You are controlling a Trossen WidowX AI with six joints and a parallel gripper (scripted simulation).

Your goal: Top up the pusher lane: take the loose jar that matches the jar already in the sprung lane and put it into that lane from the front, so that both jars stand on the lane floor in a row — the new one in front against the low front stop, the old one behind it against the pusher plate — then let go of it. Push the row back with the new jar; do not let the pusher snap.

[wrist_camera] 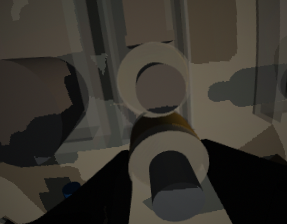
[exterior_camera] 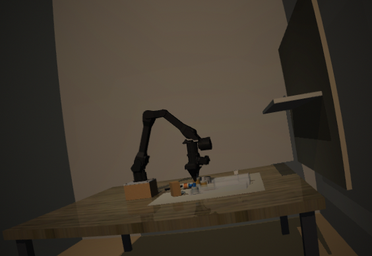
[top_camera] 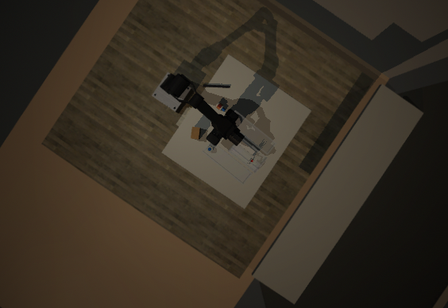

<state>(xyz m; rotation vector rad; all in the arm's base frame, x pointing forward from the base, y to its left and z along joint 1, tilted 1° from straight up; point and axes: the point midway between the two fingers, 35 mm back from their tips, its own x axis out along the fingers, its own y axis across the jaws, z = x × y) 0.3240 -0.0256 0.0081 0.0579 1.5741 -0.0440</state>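
Observation:
My gripper [exterior_camera: 195, 180] [wrist_camera: 164, 152] points down at the front end of the clear lanes, shut on an upright jar [wrist_camera: 140, 164] with an amber body, pale rim and dark grey knob. Another jar [wrist_camera: 161, 87] with a pale rim and grey-brown top stands in the sprung lane [wrist_camera: 149, 20], directly beyond the held jar in the wrist view. The two look very close; I cannot tell whether they touch. The held jar's base, the low front stop and the pusher plate cannot be made out. In the top view the arm hides the fingers.
A wide dark rounded object [wrist_camera: 29, 110] stands left of the lane. A blue-topped piece [top_camera: 210, 148] and an orange-brown block [top_camera: 195, 132] [exterior_camera: 175, 189] are near the lane fronts. An orange, white and blue item [top_camera: 221, 107] and a dark bar [top_camera: 217, 86] lie across the arm from them.

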